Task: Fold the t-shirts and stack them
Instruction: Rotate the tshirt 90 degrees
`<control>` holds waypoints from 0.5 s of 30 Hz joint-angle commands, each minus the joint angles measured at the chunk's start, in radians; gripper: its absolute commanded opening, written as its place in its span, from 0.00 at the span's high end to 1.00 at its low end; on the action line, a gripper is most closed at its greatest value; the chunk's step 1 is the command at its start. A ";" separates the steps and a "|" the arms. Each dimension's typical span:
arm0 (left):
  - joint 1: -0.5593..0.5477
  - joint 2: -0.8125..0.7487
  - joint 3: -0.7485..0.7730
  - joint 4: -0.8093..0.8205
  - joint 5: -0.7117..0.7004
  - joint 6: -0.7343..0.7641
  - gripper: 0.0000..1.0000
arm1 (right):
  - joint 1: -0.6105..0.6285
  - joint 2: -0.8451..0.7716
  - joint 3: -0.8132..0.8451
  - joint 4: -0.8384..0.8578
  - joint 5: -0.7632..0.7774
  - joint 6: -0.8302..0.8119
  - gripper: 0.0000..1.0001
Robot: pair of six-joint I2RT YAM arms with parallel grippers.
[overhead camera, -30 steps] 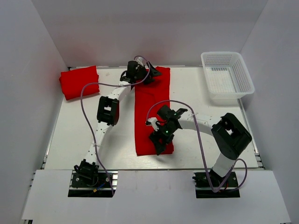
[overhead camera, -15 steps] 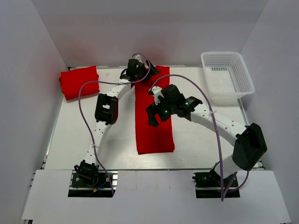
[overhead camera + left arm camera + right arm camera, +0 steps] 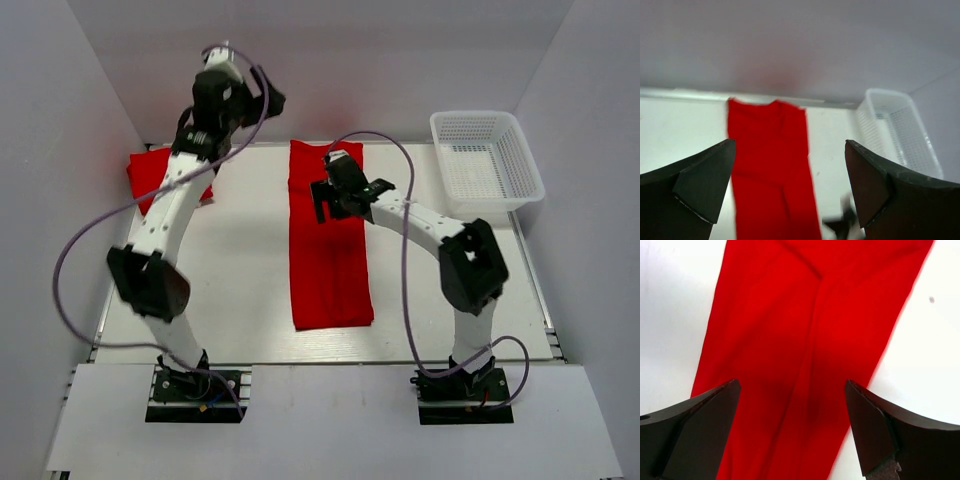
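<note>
Right fingers (image 3: 695, 435) apart over folded t-shirt (image 3: 810, 340)

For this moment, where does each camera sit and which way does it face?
Top external: above and behind the bases, looking down on the table; shows both arms, left gripper raised, right gripper over the long t-shirt.
Left wrist: high, angled down toward that t-shirt and the basket; open left gripper in the bottom corners.
Right wrist: close above the t-shirt, facing down; open right gripper in the bottom corners.
Shared: all three show the long t-shirt.
</note>
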 commanded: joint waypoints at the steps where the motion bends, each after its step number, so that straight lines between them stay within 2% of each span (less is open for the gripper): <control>1: -0.004 -0.119 -0.344 -0.186 -0.139 0.021 0.00 | -0.040 0.158 0.139 0.022 0.060 0.055 0.10; 3: -0.004 -0.237 -0.460 -0.177 -0.139 0.021 0.00 | -0.048 0.242 0.239 0.009 0.041 0.059 0.10; 4: -0.004 -0.268 -0.551 -0.177 -0.130 0.012 0.00 | -0.060 0.273 0.271 -0.010 0.029 0.066 0.10; 5: -0.004 -0.297 -0.593 -0.177 -0.130 0.000 0.00 | -0.062 0.345 0.323 -0.021 0.006 0.066 0.10; 7: -0.004 -0.366 -0.697 -0.177 -0.111 -0.014 0.00 | -0.071 0.388 0.384 -0.033 0.001 0.069 0.10; 11: -0.004 -0.440 -0.828 -0.207 -0.064 -0.049 0.00 | -0.085 0.508 0.490 -0.033 -0.051 0.075 0.10; 15: -0.004 -0.485 -0.923 -0.219 0.063 -0.049 0.00 | -0.103 0.592 0.582 0.011 -0.091 0.084 0.10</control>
